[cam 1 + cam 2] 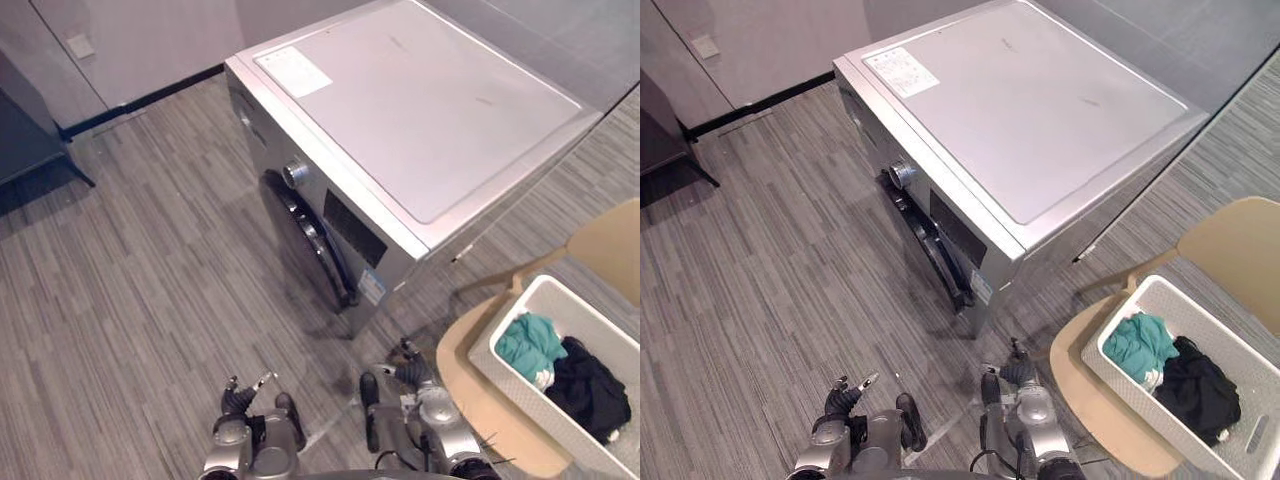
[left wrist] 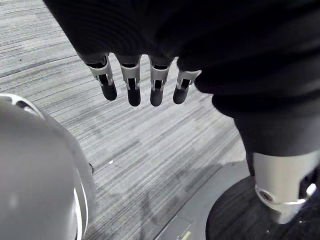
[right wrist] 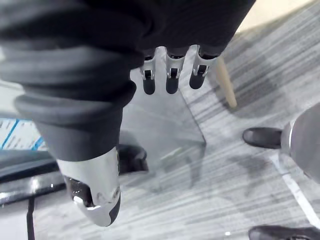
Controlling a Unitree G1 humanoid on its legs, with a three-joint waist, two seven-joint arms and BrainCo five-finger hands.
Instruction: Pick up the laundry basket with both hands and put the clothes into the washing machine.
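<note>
The silver washing machine (image 1: 420, 110) stands ahead of me, with its round dark door (image 1: 305, 240) on the front face towards my left. A white laundry basket (image 1: 548, 290) rests on a tan chair (image 1: 610, 245) at my lower right. It holds a teal garment (image 1: 530, 342) and a black garment (image 1: 590, 390). My left hand (image 2: 132, 82) hangs over the striped floor with straight fingers and holds nothing. My right hand (image 3: 170, 75) also hangs low with straight fingers, empty, near a wooden chair leg (image 3: 225, 85). Both hands are well apart from the basket.
A dark cabinet (image 1: 25, 140) stands at the far left against the wall. The chair's round seat (image 1: 465, 360) juts towards me beside the washing machine's front corner. Grey striped flooring (image 1: 150, 300) spreads to the left of the machine.
</note>
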